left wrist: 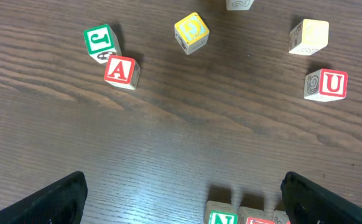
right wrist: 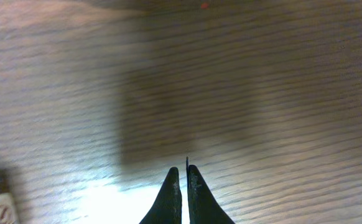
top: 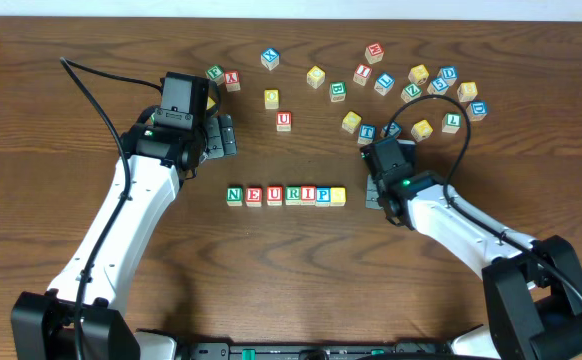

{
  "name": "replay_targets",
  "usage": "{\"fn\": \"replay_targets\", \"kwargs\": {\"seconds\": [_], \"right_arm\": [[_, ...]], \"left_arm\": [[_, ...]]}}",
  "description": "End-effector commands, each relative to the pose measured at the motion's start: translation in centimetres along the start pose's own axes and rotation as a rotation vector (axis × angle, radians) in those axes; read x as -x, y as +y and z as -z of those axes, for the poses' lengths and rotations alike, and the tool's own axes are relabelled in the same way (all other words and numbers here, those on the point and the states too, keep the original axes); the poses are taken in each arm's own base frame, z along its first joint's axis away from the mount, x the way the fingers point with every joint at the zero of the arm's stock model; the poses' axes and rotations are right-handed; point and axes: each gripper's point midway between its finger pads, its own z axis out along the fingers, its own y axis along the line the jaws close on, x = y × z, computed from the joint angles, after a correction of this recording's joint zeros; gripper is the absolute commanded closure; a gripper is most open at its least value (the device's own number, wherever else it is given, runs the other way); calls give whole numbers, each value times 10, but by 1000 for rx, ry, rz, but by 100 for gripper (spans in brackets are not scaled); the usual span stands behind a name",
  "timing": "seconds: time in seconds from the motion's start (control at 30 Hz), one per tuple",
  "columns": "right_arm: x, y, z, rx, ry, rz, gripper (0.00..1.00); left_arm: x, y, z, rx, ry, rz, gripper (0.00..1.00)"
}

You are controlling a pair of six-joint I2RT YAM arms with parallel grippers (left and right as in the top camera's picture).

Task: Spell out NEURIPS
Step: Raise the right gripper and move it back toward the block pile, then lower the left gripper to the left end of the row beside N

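Pinching on nothing, my right claw [right wrist: 184, 179] has its fingers pressed flat together over the bare table [right wrist: 262, 93]. A pale corner at the lower-left edge of that wrist view shows too little to name. From overhead that claw sits just beside the right end of the row, near the yellow-faced cube [top: 338, 195].

My left claw [left wrist: 184, 190] stands spread wide and empty, its dark fingers [left wrist: 56, 202] at the two bottom corners of its view. The green N [left wrist: 222, 218] and red E [left wrist: 256, 219] peek in at the bottom edge between them.

The row runs straight between my arms, cubes side by side: green N, red E, red U [top: 274, 195], green R [top: 292, 194], red I [top: 309, 194], blue P [top: 323, 195], then the yellow-faced cube.

Farther out lie loose cubes: a red A [left wrist: 122, 70] just beside a green J [left wrist: 100, 40], a yellow cube [left wrist: 191, 32], a spare red U [left wrist: 326, 84], and other lettered cubes [top: 418, 74] scattered beyond my right arm.
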Motion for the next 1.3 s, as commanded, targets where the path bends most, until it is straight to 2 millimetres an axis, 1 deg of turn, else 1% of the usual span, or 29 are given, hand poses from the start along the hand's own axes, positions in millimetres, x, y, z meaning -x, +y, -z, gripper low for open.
{"fn": "replay_targets", "kwargs": {"seconds": [0.0, 0.2, 0.23, 0.27, 0.3, 0.33, 0.37, 0.4, 0.43, 0.47, 0.5, 0.57, 0.7, 0.9, 0.97, 1.03, 1.1, 1.27], "right_arm": [[6, -10, 2, -2, -10, -18, 99], [9, -18, -1, 7, 1, -54, 99], [10, -19, -1, 6, 2, -57, 99], [10, -20, -1, 5, 2, -59, 99], [10, -21, -1, 4, 2, -57, 99], [10, -21, -1, 6, 4, -57, 99], [10, -21, -2, 7, 6, -59, 99], [10, -22, -2, 8, 8, -61, 99], [10, -21, -2, 12, 9, -62, 99], [10, -21, -2, 14, 9, -63, 99], [10, -21, -2, 14, 9, -63, 99], [10, -21, -2, 14, 8, -64, 99], [11, -21, -2, 15, 6, -64, 99], [12, -20, -2, 17, 3, -65, 99], [12, -20, -2, 17, 2, -65, 99], [12, -20, -2, 17, 2, -65, 99], [12, -20, -2, 17, 2, -65, 99], [12, -20, -2, 17, 2, -65, 99]], "left_arm": [[16, -2, 13, -16, -53, 9, 2], [13, -1, 12, -11, -40, 7, 2], [11, -1, 12, -10, -35, 6, 6], [10, 0, 12, -9, -31, 5, 7], [10, 0, 11, -8, -31, 5, 6], [10, 0, 11, -9, -31, 5, 1], [11, 0, 12, -9, -32, 5, 1], [10, 0, 11, -7, -32, 5, 4], [11, 2, 11, 4, -34, 6, 21], [12, 9, 9, 35, -37, 10, 42], [11, 12, 7, 49, -35, 12, 48], [8, 17, 3, 66, -18, 11, 55], [-9, 24, -9, 96, 62, -36, 60], [-48, 33, -29, 147, 239, -71, 64], [-62, 31, -36, 130, 292, -83, 65], [-76, 23, -40, 75, 346, -92, 72], [-86, 18, -43, 39, 382, -88, 76], [-103, 19, -45, 36, 423, -89, 79]]}}
